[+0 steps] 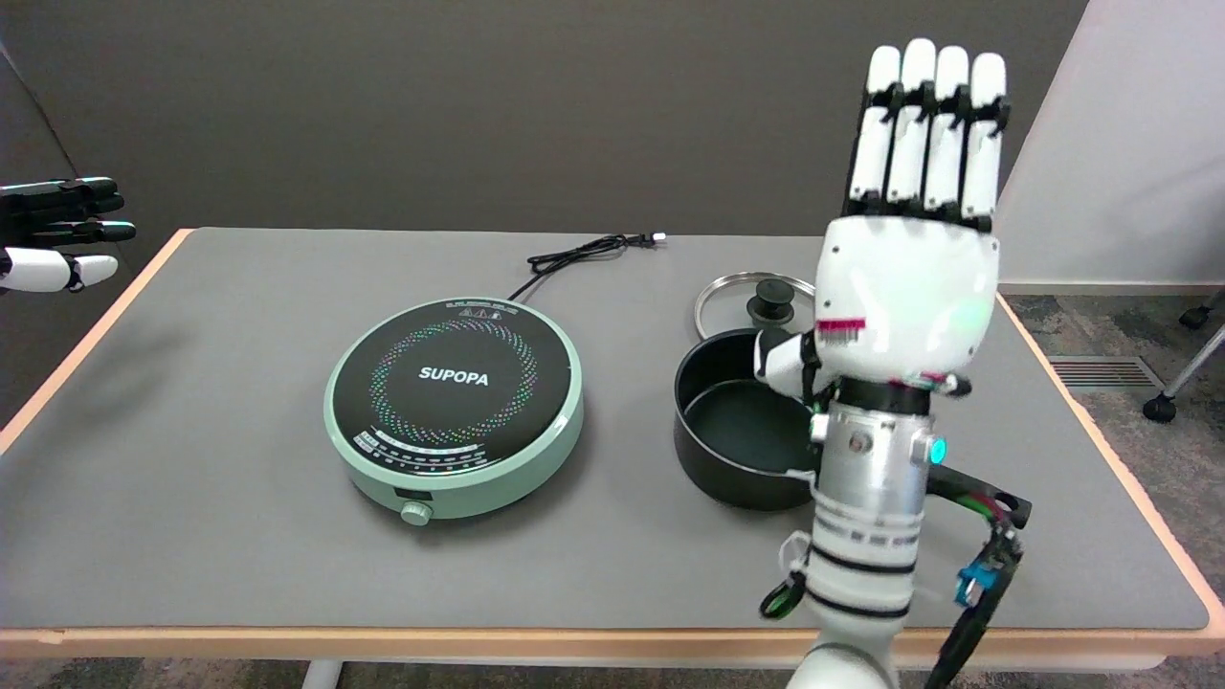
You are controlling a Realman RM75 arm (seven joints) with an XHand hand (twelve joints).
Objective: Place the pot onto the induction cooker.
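The induction cooker [454, 407] sits on the tabletop [191, 498], a little left of the middle, its control knob [416, 514] facing the near edge. Behind the cooker, its power cord [584, 254] runs back and to the right, ending near the far edge. To the right of the cooker, apart from it, the pot [737, 421] stands upright on the tabletop. Just behind the pot lies the lid [751, 299], flat, knob upward, its near rim hidden by the pot's far wall. The right robot hand [904, 239] rises upright in the air right of the cooker, in front of the pot's right side, fingers straight and pointing up, holding nothing.
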